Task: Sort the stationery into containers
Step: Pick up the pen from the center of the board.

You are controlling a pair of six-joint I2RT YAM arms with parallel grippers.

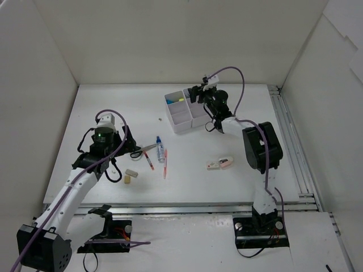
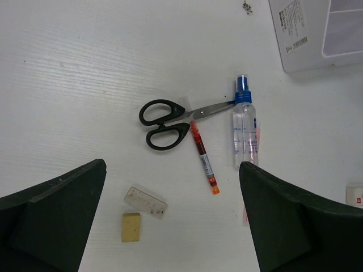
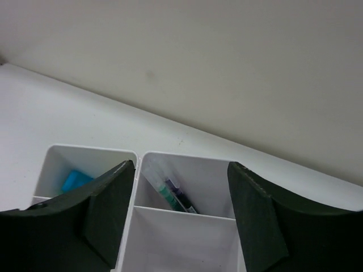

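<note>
Left gripper (image 2: 171,170) gapes wide and empty over the scissors (image 2: 164,122), red pen (image 2: 203,158) and bottle (image 2: 245,133) toward the table's near-left corner, probably lining up a pick. Right gripper (image 3: 180,165) is spread open and empty above the organiser (image 1: 180,122) by the far edge. A highlighter (image 3: 173,192), green-capped I think, lies inside.

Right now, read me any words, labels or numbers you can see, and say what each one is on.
No text is legible.
On the white organiser: print and a barcode on its side wall, too small to read.
On the spray bottle: faint blue print, blurred.
On the red pen: pale label band, unreadable.
</note>
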